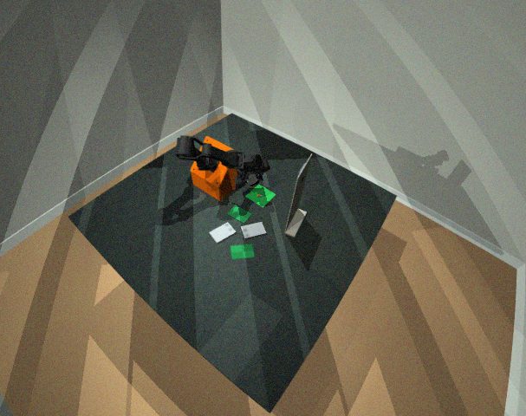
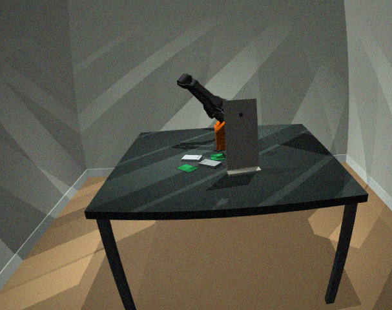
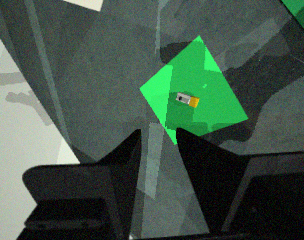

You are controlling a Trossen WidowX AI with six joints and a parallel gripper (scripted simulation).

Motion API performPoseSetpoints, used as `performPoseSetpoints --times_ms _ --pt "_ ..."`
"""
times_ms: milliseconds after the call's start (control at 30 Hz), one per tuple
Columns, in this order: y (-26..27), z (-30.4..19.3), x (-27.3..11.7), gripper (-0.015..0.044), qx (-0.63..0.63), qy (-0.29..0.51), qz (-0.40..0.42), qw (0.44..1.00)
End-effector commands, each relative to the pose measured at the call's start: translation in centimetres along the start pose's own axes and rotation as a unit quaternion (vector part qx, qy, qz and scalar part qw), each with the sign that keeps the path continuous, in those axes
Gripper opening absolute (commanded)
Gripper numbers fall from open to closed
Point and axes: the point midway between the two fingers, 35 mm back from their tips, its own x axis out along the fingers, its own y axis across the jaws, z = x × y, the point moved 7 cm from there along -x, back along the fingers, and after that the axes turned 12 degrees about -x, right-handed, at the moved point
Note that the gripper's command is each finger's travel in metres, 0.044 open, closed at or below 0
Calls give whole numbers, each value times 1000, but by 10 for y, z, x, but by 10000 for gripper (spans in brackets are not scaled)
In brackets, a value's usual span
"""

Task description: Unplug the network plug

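Note:
The network plug (image 3: 187,97) (image 1: 259,195), grey with a yellow-orange end, lies inside the green marked square (image 3: 219,107) (image 1: 266,199). My gripper (image 3: 158,132) (image 1: 255,182) is partly open with nothing between its fingers. It is above the table, apart from the plug; in the wrist view the plug shows just beyond the fingertips. The upright panel (image 1: 298,188) (image 2: 241,140) stands on its pale foot, with a small dark opening near its top in the exterior view. The panel hides the gripper in that view.
Two white flat pieces (image 1: 222,232) (image 1: 253,230) lie near the arm. A smaller green patch (image 1: 239,213) lies near the orange base (image 1: 211,182), and another green patch (image 1: 242,251) (image 2: 187,168) lies beyond the white pieces. The panel's foot (image 1: 295,223) (image 2: 243,172) rests on the table.

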Motion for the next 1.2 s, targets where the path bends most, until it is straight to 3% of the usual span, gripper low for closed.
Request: performPoseSetpoints --times_ms 0,667,1167 --pt "3 3 -5 156 4 -7 3 1000" --pt "10 1 -20 156 0 -2 0 1000" --pt "49 11 -66 156 2 -3 3 1000"
